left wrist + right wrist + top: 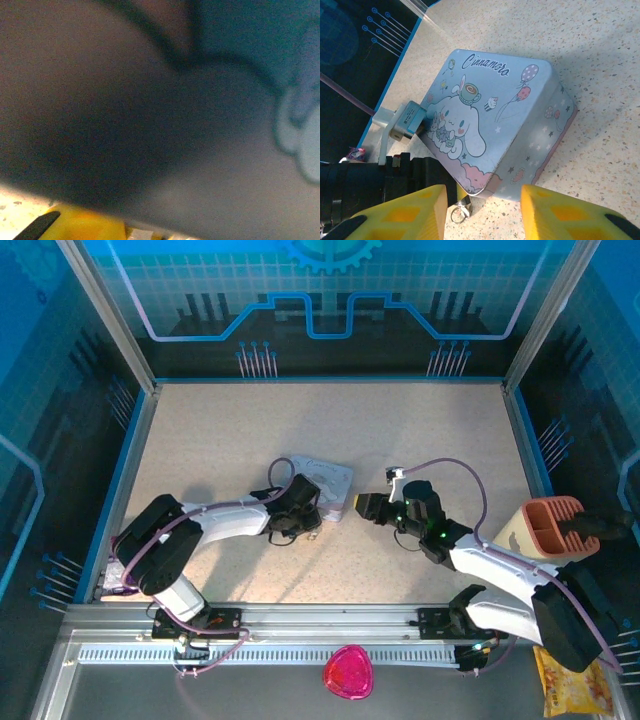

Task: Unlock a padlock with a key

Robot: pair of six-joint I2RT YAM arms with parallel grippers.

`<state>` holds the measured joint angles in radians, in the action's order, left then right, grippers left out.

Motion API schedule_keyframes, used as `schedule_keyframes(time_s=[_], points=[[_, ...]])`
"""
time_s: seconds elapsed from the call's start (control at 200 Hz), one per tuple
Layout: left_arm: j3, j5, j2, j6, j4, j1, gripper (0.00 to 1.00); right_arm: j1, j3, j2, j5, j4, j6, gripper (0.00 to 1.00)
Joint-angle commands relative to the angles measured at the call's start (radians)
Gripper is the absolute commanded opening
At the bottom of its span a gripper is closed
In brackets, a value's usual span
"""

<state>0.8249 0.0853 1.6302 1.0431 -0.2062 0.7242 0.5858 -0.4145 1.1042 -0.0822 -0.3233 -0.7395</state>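
Note:
A pastel cartoon-printed tin [325, 483] [485, 115] lies mid-table. My left gripper [303, 512] presses against the tin's near-left side; its black body [390, 182] shows in the right wrist view, and its jaws, closed on something, are hidden. Below its yellow fingertip [460, 187], a small silvery ring with a short dark metal piece [460, 210] sticks out from what the gripper holds at the tin's corner; I cannot tell if this is the key or the padlock. My right gripper [362, 506] [482, 202] faces the tin's right side, open and empty. The left wrist view is a blur of the tin [200, 150].
A peach ribbed holder [552, 525] stands by the right wall. A pink object [348, 672] and a yellow packet [570, 680] lie in front of the rail. Blue walls enclose the speckled table [300, 420], with bare room at the back.

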Motion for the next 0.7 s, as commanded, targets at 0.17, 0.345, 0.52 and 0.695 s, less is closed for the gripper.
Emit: schedule_keyframes(time_s=[0.17, 0.345, 0.52, 0.695], points=[[0.003, 0.006, -0.096, -0.100, -0.057, 0.001, 0.45, -0.006, -0.051, 0.006, -0.004, 0.048, 0.059, 0.43], [-0.012, -0.003, -0.234, -0.243, -0.102, 0.000, 0.53, 0.040, -0.078, 0.015, 0.005, 0.105, 0.101, 0.43], [-0.039, 0.053, -0.388, -0.352, -0.150, -0.067, 0.60, 0.127, -0.103, 0.048, 0.035, 0.110, 0.113, 0.43], [0.026, 0.029, -0.360, -0.459, -0.148, -0.237, 0.63, 0.234, -0.144, 0.137, 0.060, 0.090, 0.097, 0.44]])
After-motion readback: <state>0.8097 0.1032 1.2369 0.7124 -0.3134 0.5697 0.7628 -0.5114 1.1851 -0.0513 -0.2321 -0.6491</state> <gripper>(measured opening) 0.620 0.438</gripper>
